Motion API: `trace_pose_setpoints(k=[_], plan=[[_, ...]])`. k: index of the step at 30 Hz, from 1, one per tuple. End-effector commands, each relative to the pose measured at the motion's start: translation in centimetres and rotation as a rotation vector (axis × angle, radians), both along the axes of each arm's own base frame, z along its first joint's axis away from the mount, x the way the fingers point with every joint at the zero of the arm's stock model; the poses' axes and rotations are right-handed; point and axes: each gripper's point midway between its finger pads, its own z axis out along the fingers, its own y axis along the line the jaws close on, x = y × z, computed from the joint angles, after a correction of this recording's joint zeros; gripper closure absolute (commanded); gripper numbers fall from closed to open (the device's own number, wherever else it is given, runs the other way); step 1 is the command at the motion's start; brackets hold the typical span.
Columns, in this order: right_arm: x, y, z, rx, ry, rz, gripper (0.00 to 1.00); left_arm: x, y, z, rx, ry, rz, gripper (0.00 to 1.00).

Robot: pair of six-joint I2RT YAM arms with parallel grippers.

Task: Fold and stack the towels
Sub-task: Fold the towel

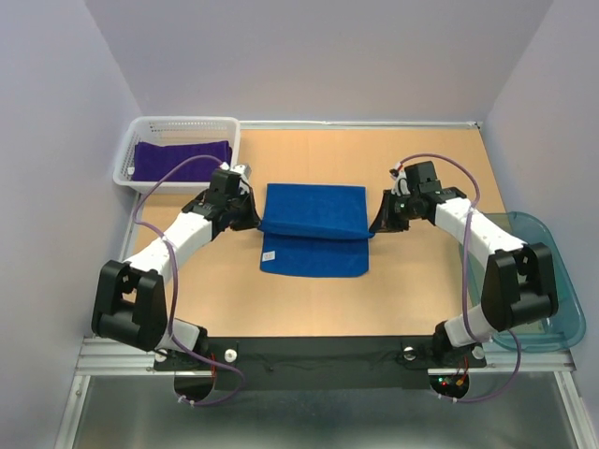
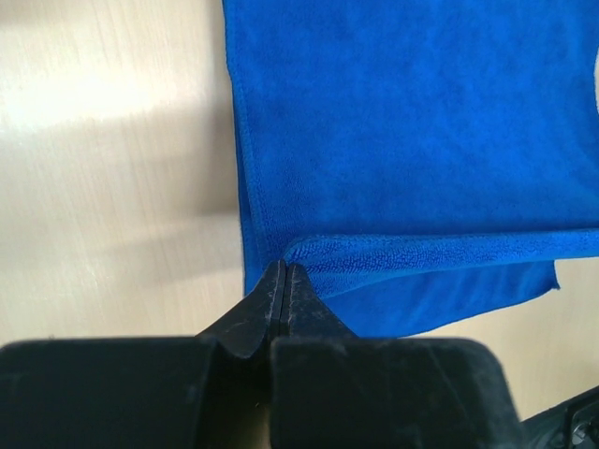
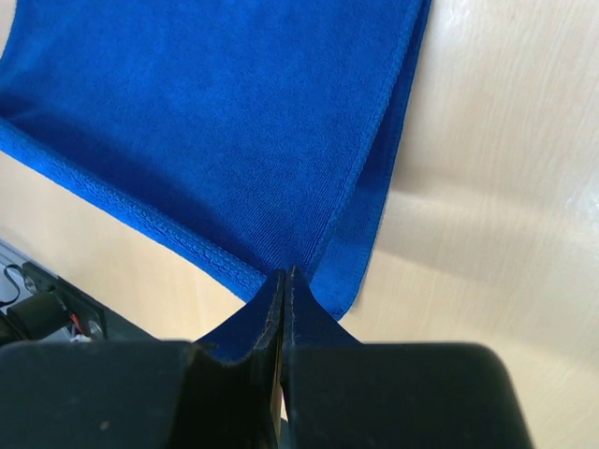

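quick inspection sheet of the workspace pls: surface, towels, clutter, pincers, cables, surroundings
surface: light wooden tabletop
job's things: blue towel mid-table, partly folded over itself, white label at its near-left corner; purple towel lying in white basket, far left; no other towel seen
clutter: teal tray at the right edge
grippers: left pincer and right pincer each shut on the blue towel's edge
cables: purple cables looped along both arms
surroundings: pale walls on three sides
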Motion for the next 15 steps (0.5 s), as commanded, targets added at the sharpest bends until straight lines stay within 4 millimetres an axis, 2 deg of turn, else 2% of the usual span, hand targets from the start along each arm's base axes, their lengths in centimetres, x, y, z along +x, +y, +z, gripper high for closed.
trace_pose_setpoints(k=[1,8,15], plan=[[-1.7,-0.4,-2.4,0.006,0.124,-0.027,0.99,-1.4,1.3,-2.4,0.044,0.087,0.044,1.0],[-3.6,-1.2,-6.6,-0.047,0.257,-0.044,0.99,-2.9,1.5,-5.9,0.065,0.195,0.043,1.0],[-3.8,-2.0,-8.1,-0.104,0.276,-0.051,0.99,-3.6,0.8,-7.7,0.064,0.238,0.027,1.0]])
